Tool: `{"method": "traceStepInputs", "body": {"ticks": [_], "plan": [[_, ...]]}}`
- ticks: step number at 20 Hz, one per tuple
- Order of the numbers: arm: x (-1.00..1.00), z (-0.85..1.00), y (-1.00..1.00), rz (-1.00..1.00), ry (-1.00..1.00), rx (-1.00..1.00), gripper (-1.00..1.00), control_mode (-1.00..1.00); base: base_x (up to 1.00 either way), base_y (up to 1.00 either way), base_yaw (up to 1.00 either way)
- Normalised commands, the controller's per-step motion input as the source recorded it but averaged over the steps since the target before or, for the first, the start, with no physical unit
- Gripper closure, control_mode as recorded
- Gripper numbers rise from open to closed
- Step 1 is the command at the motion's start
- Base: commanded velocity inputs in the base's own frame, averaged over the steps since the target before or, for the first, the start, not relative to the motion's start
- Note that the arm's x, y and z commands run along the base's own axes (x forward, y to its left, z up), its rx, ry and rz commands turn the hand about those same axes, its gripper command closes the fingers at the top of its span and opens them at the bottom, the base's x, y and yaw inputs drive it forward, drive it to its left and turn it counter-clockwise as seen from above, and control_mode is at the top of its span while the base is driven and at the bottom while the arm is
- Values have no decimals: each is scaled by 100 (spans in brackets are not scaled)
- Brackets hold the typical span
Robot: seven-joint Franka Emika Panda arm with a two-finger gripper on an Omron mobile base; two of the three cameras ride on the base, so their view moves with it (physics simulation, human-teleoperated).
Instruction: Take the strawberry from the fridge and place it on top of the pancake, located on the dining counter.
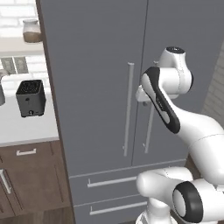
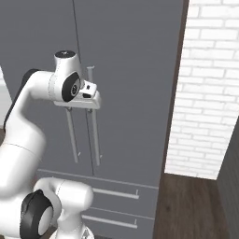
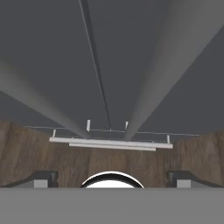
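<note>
The grey fridge [image 1: 96,78] stands before me with both doors closed, so the strawberry is hidden. My gripper [image 3: 113,178] points down along the door seam and is open, its fingertips [image 3: 43,178] spread wide with nothing between them. The hand [image 1: 142,94] hovers just in front of the doors at the top of the two long vertical handles. It is beside the right door's handle [image 1: 149,127] and right of the left door's handle [image 1: 129,109]. In the hand view the left handle [image 3: 39,103] and the right handle [image 3: 162,78] run down on either side of the seam. The pancake and the dining counter are out of view.
Two drawers with bar handles [image 1: 111,180] lie below the doors. Left of the fridge a white counter [image 1: 26,127] on brown cabinets carries a black toaster [image 1: 30,98]. A white brick wall [image 2: 205,88] flanks the fridge's right side, above wooden floor [image 2: 186,205].
</note>
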Motion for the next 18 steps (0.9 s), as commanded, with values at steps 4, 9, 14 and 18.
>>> {"method": "traceStepInputs", "body": {"ticks": [4, 9, 14, 18], "plan": [[0, 0, 0, 0, 0, 0, -100, 100, 0, 21, 0], [0, 0, 0, 0, 0, 0, -100, 100, 0, 17, 0], [0, 0, 0, 0, 0, 0, -100, 100, -19, 3, 0], [0, 0, 0, 0, 0, 0, -100, 100, -56, 0, 0]]}}
